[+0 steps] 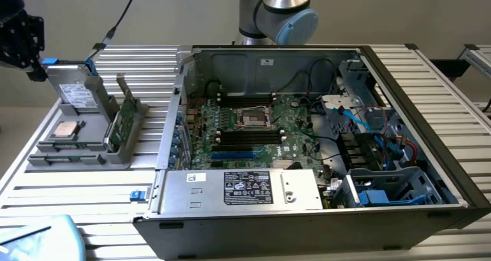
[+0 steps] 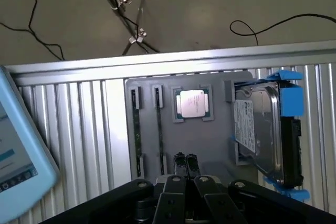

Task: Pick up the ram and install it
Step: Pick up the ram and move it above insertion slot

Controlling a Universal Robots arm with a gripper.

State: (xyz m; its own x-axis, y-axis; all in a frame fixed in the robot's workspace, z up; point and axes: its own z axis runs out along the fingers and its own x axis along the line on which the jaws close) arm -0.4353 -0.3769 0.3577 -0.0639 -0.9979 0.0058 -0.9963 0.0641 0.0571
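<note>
Two ram sticks (image 2: 136,129) (image 2: 159,129) stand on edge in slots of the grey tray (image 2: 210,145), beside the silver processor chip (image 2: 192,103). In the exterior view the ram (image 1: 69,149) lies at the tray's near end. My gripper (image 2: 185,161) hovers above the tray, shut with nothing between its fingers, its tips well clear of the ram sticks. Seen from outside, the black gripper (image 1: 34,71) hangs high over the tray's far left corner. The open computer case (image 1: 429,157) holds the motherboard (image 1: 265,149) with its black memory slots (image 1: 249,135).
A hard drive in a blue bracket (image 2: 265,129) stands at one end of the tray. A taller green circuit card (image 1: 123,120) stands on the tray's side toward the case. A pale blue device (image 2: 16,156) lies on the ribbed table. Cables run inside the case.
</note>
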